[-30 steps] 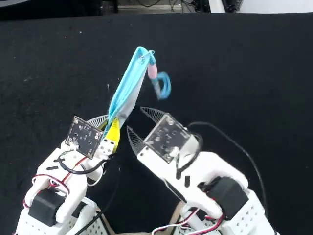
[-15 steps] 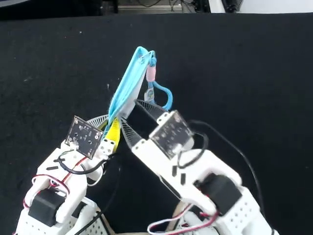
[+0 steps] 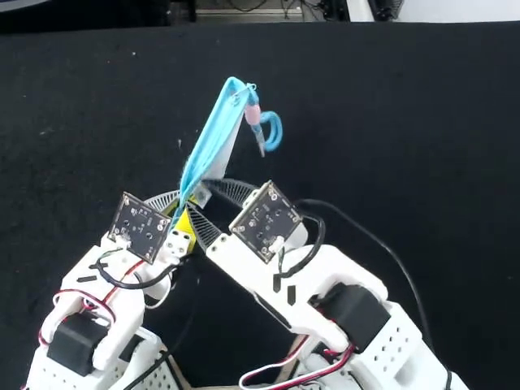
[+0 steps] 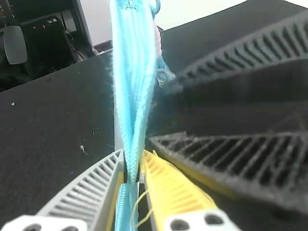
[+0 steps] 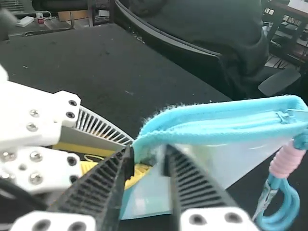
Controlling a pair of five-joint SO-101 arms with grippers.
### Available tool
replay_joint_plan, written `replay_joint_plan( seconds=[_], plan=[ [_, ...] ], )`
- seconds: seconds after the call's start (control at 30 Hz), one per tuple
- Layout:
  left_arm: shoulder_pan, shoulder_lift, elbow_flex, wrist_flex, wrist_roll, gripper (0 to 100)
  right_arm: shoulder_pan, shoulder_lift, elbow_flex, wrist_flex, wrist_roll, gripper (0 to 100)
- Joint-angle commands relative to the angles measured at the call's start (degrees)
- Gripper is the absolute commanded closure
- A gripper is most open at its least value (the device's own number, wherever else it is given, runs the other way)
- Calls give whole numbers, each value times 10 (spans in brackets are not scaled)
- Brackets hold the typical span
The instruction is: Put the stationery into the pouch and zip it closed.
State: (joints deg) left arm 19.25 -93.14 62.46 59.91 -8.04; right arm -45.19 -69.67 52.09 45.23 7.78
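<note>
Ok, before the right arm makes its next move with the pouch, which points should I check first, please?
1. Hold of the left gripper on the pouch: ok, shut on one end.
2. The right gripper ready to grasp: ok, open, one finger on each side of the pouch.
3. The zip pull free: ok, it hangs at the far end.
4. Zip fully closed: cannot tell.
5. The stationery inside: cannot tell.

A black counter point(image 3: 422, 122) spreads wide; beyond its far edge stand a dark chair point(image 5: 192, 54) and a white wall point(image 4: 192, 7).
</note>
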Motion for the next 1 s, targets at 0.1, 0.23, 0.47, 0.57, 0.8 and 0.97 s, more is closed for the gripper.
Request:
replay_joint_plan(
  seconds=[0.1,0.23,0.47,0.57,0.8,0.97],
  plan=[
    [2,4,-3,-7,-1,970,70,-6,-41,-5,0,988],
    [-7,4,-2,-11,-4,970,136,-76,-45,38,-3,988],
    [-82,4,-5,-51,-3,970,253,-214,13,86,2,987],
    [-123,4,-10,-74,-3,970,328,-221,61,76,-3,985],
    [-217,11,-99,-81,-4,970,393,-131,83,98,-4,982],
    [-222,12,-128,-89,-39,970,397,-60,90,101,-3,841]
  ],
)
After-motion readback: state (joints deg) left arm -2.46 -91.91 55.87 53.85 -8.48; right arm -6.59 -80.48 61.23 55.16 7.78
